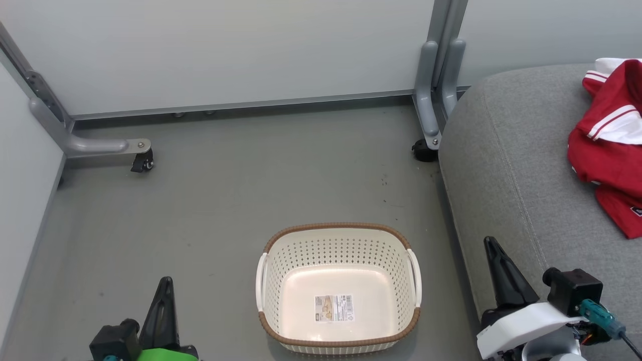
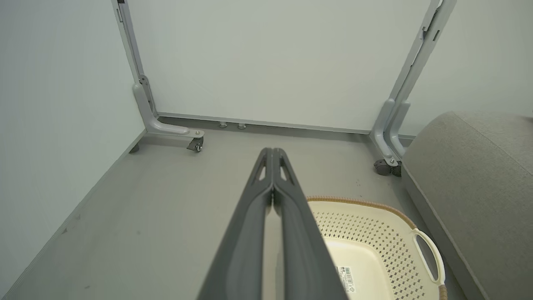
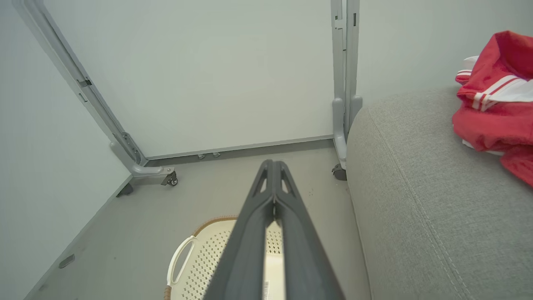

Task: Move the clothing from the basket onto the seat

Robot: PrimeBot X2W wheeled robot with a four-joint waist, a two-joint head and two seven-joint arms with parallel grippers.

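The red clothing (image 1: 609,150) lies on the grey seat (image 1: 511,175), apart from the basket (image 1: 338,228) on the floor (image 1: 225,200). The left pincer (image 2: 271,152) and right pincer (image 3: 272,163) are both pressed closed, gripping nothing.

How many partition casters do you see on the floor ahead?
4: two at the far left partition corner, one of them under the side panel's edge, and two side by side beside the seat corner. More may hide behind the seat.

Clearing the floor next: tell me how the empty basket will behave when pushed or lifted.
The basket is perforated plastic and holds nothing, so probably light. Its flat bottom on the smooth floor suggests sliding rather than tipping. Lifted by one side handle, it would likely tilt.
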